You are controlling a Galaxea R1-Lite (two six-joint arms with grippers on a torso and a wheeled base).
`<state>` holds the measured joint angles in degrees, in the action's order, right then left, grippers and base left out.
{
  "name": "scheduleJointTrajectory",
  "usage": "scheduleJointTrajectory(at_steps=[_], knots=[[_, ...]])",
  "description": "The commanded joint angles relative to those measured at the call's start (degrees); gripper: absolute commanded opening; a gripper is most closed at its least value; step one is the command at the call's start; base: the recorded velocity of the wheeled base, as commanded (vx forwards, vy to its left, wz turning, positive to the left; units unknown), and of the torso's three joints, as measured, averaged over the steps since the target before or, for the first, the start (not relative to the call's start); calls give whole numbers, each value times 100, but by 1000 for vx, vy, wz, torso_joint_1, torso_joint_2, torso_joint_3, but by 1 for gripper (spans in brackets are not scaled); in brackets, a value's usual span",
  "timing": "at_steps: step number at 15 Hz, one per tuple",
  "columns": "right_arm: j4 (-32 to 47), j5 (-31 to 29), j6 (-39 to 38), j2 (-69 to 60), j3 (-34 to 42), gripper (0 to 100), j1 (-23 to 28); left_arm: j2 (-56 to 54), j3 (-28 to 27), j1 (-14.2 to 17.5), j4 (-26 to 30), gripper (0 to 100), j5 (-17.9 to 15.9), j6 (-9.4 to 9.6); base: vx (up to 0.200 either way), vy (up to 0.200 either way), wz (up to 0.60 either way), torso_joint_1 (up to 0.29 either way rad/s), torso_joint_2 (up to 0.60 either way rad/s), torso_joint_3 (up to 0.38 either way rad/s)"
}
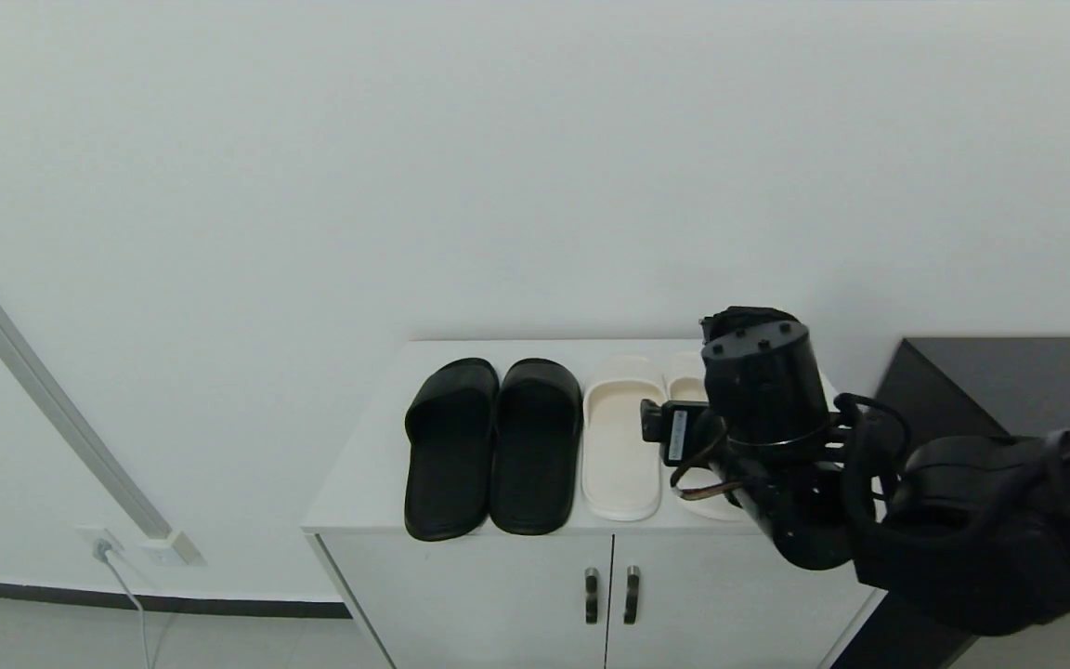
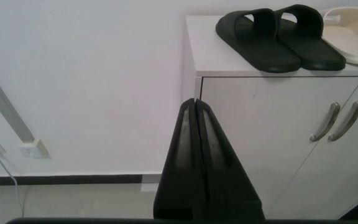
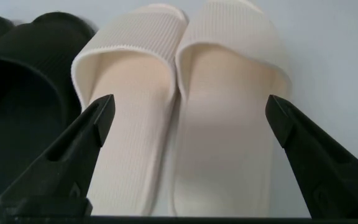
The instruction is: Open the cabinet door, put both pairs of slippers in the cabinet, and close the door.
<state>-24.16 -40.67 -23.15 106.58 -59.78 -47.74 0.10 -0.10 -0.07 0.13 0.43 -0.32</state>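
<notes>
At the lower left of the head view, you had a wall socket [image 1: 98,542] with a cable [image 1: 131,595] hanging from it. A grey conduit [image 1: 33,381] ran diagonally up the wall above it. Your left gripper [image 2: 195,107] sat off the cabinet's left side, lower than its top, with its fingers pressed flat together and nothing between them.

Low in the middle of the head view stood the white cabinet [image 1: 358,483]. Both doors were shut, and the two handles [image 1: 592,595] were side by side at the seam. On its top, toward the left, the black slippers [image 1: 493,446] lay side by side, toes to the wall and heels at the front edge. Just right of them lay the white slippers [image 1: 621,437], set the same way, the far one partly hidden behind your right arm [image 1: 763,400].

Your right gripper [image 3: 189,109] hung over the white pair with its fingers spread wide enough to span both slippers, and it held nothing. I could not tell whether the fingers touched the slippers. At the right edge of the head view, a dark tabletop [image 1: 1009,381] stood next to the cabinet.
</notes>
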Motion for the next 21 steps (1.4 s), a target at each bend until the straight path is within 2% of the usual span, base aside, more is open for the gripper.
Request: scheduleJointTrajectory(at_steps=[1, 3, 12, 18, 19, 21], knots=[[-80, -231, 3, 645, -385, 100, 10, -1, 1, -1, 4, 0, 1, -3, 0, 0, 0, 0, 0, 0], [-80, -398, 47, 864, -614, 100, 54, -1, 1, -1, 4, 0, 1, -3, 0, 0, 0, 0, 0, 0], [-115, -460, 311, 1471, -1396, 100, 327, -1, 1, -1, 4, 0, 1, -3, 0, 0, 0, 0, 0, 0], [-326, -486, 469, 1673, -1501, 100, 379, -1, 1, -1, -5, 0, 10, -3, 0, 0, 0, 0, 0, 0], [-352, -504, 513, 1673, -1501, 0, 388, -1, 1, -1, -5, 0, 10, -3, 0, 0, 0, 0, 0, 0], [-449, -504, 557, 1682, -1492, 0, 397, -1, 1, -1, -5, 0, 1, -3, 0, 0, 0, 0, 0, 0]])
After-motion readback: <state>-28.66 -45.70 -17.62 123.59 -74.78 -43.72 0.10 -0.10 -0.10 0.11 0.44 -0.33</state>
